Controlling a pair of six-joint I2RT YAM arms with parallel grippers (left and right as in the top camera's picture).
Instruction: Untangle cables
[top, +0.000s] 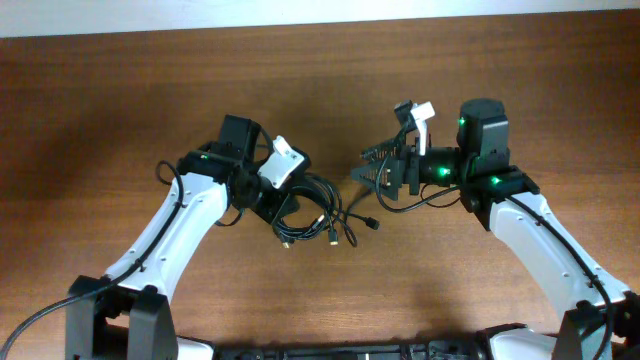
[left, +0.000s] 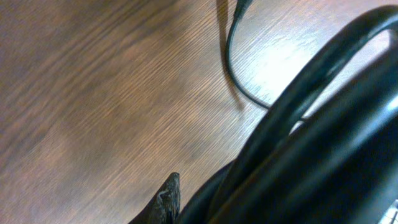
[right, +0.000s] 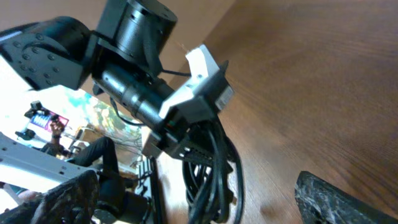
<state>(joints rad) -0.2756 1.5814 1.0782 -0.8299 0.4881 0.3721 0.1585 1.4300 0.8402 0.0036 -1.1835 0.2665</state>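
What worries us most is the left claw (top: 285, 205): it is clamped on the cables (top: 315, 205) as a thick bunch rather than on one strand, so any pull from the other side could tighten the knot instead of loosening it. The right wrist view shows several loops hanging together from that grip, and we cannot tell which strand runs to which plug, so a grab into the middle of the bunch would likely catch two cords at once. A hard tug could also drag the whole bundle out of the left claw, or strain one of the small plug ends (top: 371, 223) lying loose on the table (top: 480, 60). The right claw (top: 365, 168) is spread wide and holds nothing. The bundle sits near the middle of the table, directly under and just right of the left claw. It lies apart from the right claw, which faces it across a short stretch of bare wood. The loose tails trail out towards that claw and, in our judgement, offer the safer place to take hold.
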